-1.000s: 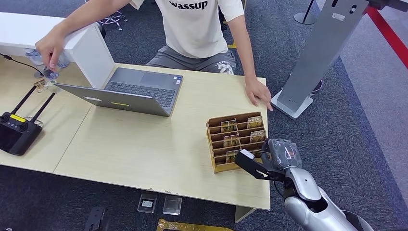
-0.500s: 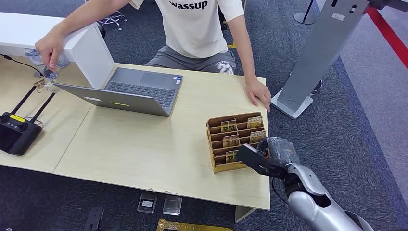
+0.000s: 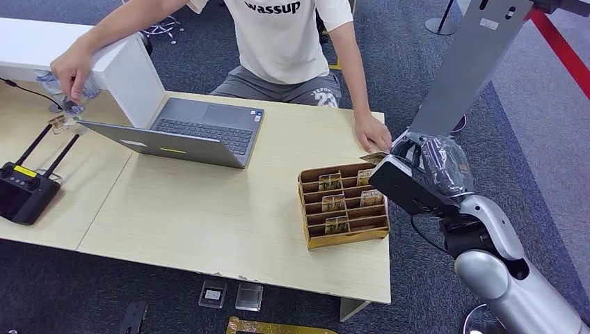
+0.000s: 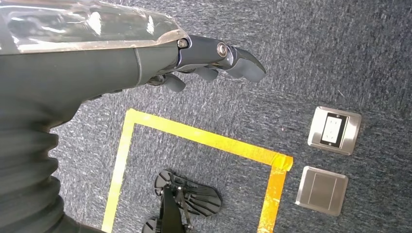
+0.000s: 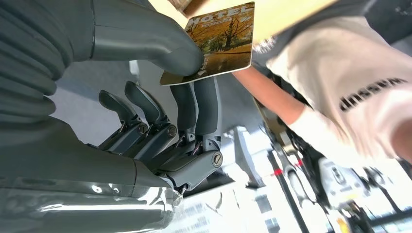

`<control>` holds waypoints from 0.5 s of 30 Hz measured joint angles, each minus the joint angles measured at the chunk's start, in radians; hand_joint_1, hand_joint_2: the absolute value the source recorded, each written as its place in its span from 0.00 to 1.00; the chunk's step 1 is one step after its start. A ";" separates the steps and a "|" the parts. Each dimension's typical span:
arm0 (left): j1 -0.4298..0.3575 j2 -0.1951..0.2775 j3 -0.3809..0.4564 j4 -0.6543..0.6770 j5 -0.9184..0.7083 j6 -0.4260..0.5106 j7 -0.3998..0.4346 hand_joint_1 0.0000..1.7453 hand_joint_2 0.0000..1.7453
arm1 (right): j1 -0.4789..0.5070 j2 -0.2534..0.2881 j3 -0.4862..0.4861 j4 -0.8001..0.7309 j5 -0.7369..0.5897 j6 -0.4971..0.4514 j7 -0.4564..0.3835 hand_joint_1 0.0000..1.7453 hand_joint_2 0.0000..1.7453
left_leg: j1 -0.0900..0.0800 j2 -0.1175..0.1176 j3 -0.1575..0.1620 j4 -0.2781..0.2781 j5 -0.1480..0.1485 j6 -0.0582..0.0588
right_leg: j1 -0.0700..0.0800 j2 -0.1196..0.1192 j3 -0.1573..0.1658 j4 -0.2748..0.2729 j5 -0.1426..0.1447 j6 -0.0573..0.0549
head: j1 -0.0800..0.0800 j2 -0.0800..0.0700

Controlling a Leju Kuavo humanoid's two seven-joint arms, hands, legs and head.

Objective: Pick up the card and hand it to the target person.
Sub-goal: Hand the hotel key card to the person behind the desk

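lifting card clear of holder

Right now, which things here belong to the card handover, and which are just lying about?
Part of the job:
right hand, pinching the card
card rack on the table
person's hand resting on the table

Lying about:
laptop
remote controller
left hand, hanging above the floor

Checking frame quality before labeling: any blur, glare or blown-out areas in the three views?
Head view: evenly lit and sharp, card holder crisp. Right wrist view: hotel card under the right hand's thumb is readable, but the person behind is smeared and the bright background washes out. Left wrist view: sharp carpet, with glare on the plastic film over the left hand.
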 joint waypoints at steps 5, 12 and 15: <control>-0.005 -0.002 0.001 0.000 -0.003 0.006 0.009 0.00 1.00 | -0.008 0.034 0.014 -0.018 0.142 -0.036 -0.015 0.95 1.00 | 0.000 0.000 0.000 0.000 0.000 0.000 | 0.000 0.000 0.000 0.000 0.000 0.000 | 0.001 0.000; -0.028 -0.014 0.000 0.000 -0.025 0.014 0.029 0.00 1.00 | -0.011 0.155 0.062 0.130 0.342 -0.257 -0.153 0.95 1.00 | 0.000 0.000 -0.001 0.000 0.000 0.000 | 0.000 -0.001 0.000 0.001 0.000 0.000 | 0.001 0.000; -0.038 -0.019 -0.001 0.000 -0.032 0.014 0.035 0.00 1.00 | -0.017 0.209 0.078 0.232 0.371 -0.347 -0.208 0.95 1.00 | 0.000 -0.001 -0.001 0.000 0.000 0.000 | 0.000 -0.001 0.000 0.001 0.000 0.000 | 0.001 0.000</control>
